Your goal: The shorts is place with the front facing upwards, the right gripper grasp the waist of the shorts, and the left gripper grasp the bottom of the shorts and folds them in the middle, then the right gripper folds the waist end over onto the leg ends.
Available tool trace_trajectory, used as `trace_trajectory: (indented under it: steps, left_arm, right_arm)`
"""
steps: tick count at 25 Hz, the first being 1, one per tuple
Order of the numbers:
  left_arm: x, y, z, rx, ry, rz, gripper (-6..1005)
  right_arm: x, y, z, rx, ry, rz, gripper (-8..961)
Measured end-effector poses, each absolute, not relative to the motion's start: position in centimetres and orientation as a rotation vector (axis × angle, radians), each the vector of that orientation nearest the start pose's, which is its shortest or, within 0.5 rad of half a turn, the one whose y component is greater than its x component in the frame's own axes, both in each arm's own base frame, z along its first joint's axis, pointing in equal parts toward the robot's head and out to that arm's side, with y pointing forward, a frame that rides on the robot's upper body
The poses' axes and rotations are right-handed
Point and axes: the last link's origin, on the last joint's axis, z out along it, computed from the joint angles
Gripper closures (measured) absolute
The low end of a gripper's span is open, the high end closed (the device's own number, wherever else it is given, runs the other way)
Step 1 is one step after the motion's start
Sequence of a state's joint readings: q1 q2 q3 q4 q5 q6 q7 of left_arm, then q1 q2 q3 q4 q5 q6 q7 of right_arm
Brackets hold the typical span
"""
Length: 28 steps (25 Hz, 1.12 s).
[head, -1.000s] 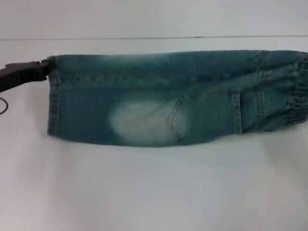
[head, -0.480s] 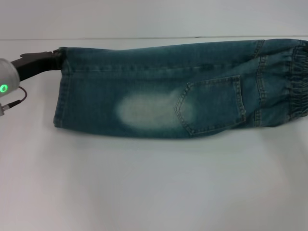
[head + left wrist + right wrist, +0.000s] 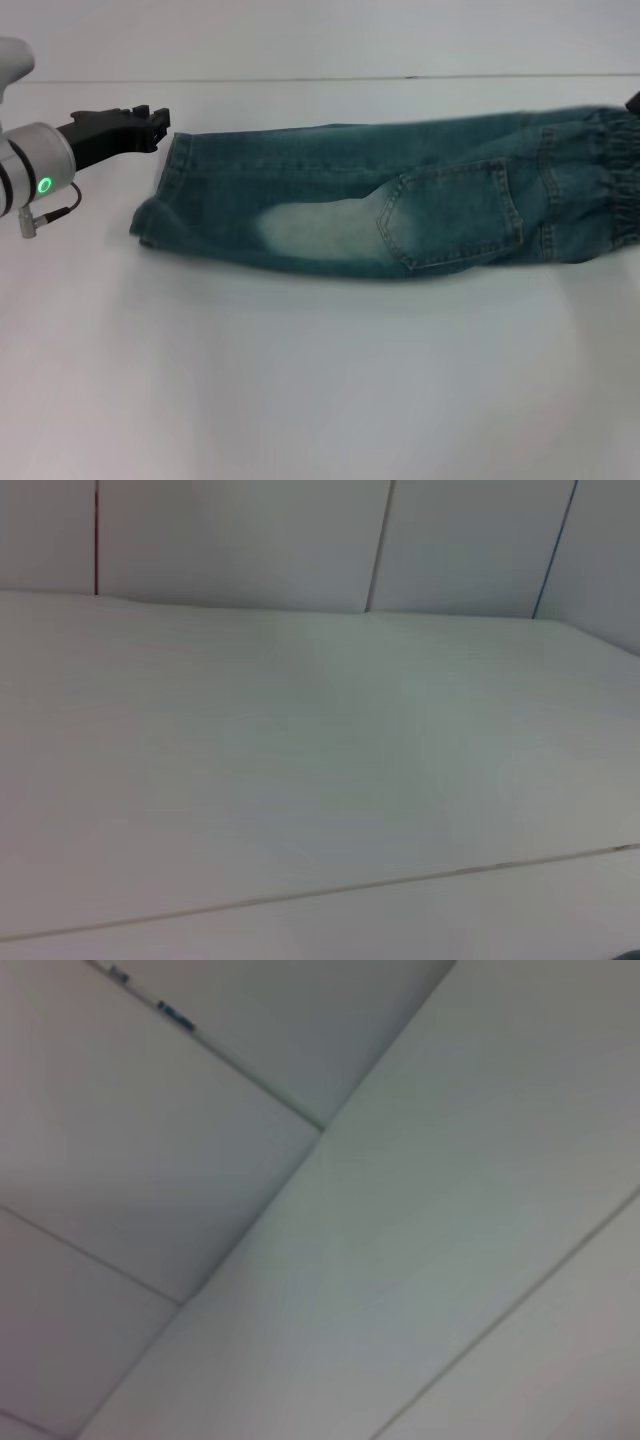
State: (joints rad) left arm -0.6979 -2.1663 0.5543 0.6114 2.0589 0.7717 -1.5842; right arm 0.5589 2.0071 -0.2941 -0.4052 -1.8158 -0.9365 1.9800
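Observation:
The blue denim shorts (image 3: pixel 400 205) lie folded lengthwise across the white table, with a back pocket (image 3: pixel 455 215) facing up. The elastic waist (image 3: pixel 615 190) is at the right edge of the head view and the leg ends (image 3: pixel 160 200) are at the left. My left gripper (image 3: pixel 150 122) hovers by the far corner of the leg ends, right next to the cloth; contact is unclear. Only a dark tip of my right gripper (image 3: pixel 633 101) shows, at the waist's far corner. Both wrist views show only bare table and wall.
The white table (image 3: pixel 320 380) stretches wide in front of the shorts. A wall seam runs behind the table at the back. The left arm's grey wrist with a green light (image 3: pixel 35 175) sits at the left edge.
The shorts have shifted right and settled flatter on the table, and the leg ends have slumped. My left gripper followed to the right and sits slightly lower. The pocket now lies fully spread.

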Motion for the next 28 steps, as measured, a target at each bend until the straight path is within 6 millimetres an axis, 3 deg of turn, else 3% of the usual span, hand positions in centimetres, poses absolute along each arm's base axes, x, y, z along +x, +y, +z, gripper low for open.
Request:
trace_trajectory:
  steps: [1,9,17,21,28]
  left_arm:
    - [-27.8,42.8,-0.1,-2.045,-0.947,-0.447,841]
    - [-28.4,42.0,0.6,-2.038,-0.953,-0.47,511]
    - [-27.2,40.2,-0.2,-2.159,-0.947,-0.604,333]
    - [-26.4,39.7,-1.2,-2.225,-0.901,-0.614,244]
    - [-25.8,39.5,-2.1,-2.274,-0.888,-0.608,240]
  right_arm:
    - [36.6,38.3,6.3,-1.42,1.637,1.024,793]
    - [38.1,36.5,7.2,-1.46,1.63,0.97,468]
    - [39.2,33.3,6.7,-1.519,1.601,0.957,105]
    - [39.0,32.7,5.9,-1.536,1.578,0.946,66]
    - [38.5,33.6,4.8,-1.578,1.571,0.892,64]
